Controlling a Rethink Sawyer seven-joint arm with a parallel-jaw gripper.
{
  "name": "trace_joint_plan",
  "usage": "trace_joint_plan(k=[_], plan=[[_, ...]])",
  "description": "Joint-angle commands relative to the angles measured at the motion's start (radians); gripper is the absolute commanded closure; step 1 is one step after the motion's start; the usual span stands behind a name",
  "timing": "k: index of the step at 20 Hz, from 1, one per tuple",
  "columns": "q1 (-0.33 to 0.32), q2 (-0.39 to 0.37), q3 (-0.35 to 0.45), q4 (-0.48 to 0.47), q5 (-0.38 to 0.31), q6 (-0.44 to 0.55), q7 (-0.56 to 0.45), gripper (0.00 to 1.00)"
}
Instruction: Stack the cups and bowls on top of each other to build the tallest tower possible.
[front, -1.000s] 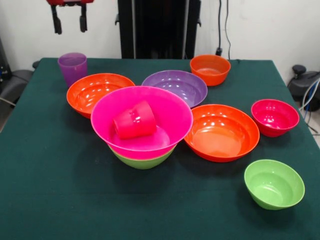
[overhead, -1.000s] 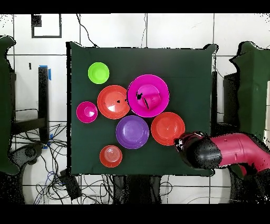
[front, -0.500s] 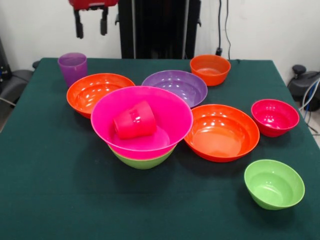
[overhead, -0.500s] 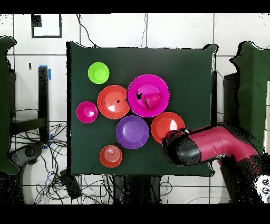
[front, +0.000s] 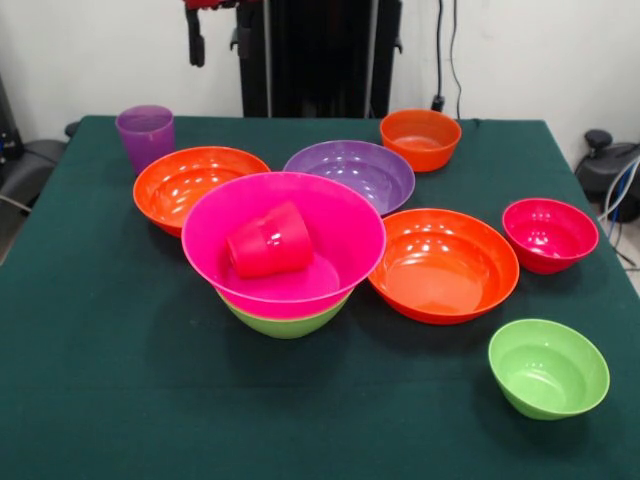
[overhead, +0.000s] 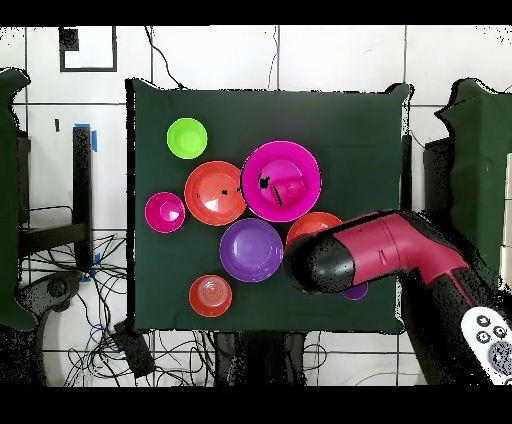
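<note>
— Green desk (front: 120, 380): where's the tower (front: 284, 262)?
— Mid-desk, red-pink cup (front: 268, 241) lying tipped inside its hot pink bowl (front: 330, 215).
— And the jaws (front: 218, 30)?
— High at the far edge, holding nothing; whether they gape, I cannot tell.

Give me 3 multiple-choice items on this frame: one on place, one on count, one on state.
1. Where is the red-pink cup?
A. Inside the hot pink bowl
B. On the bare table
C. Inside the purple bowl

2. How many orange bowls show in the front view?
A. One
B. Three
C. Five

3. How does the red-pink cup sit?
A. Upright
B. Upside down
C. Tipped on its side

Answers:
1. A: the cup lies within the rim of the hot pink bowl, which tops the tower.
2. B: one orange bowl by the purple cup, a small one at the far edge, a wide one right of the tower.
3. C: its side wall faces up and its mouth points sideways.
</note>
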Motion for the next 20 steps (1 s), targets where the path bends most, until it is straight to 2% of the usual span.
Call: trace_joint_plan(k=[1,14,16,19,20], plan=[[0.069,0.054,0.033,-0.157,0.004,0.195,-0.344,0.00],[0.142,0.086,0.008,-0.262,-0.038,0.253,-0.307,0.00],[0.122,0.052,0.020,-0.241,-0.018,0.256,-0.326,0.00],[0.141,0.064,0.020,-0.240,-0.016,0.239,-0.302,0.00],[0.140,0.075,0.035,-0.225,0.009,0.224,-0.301,0.00]])
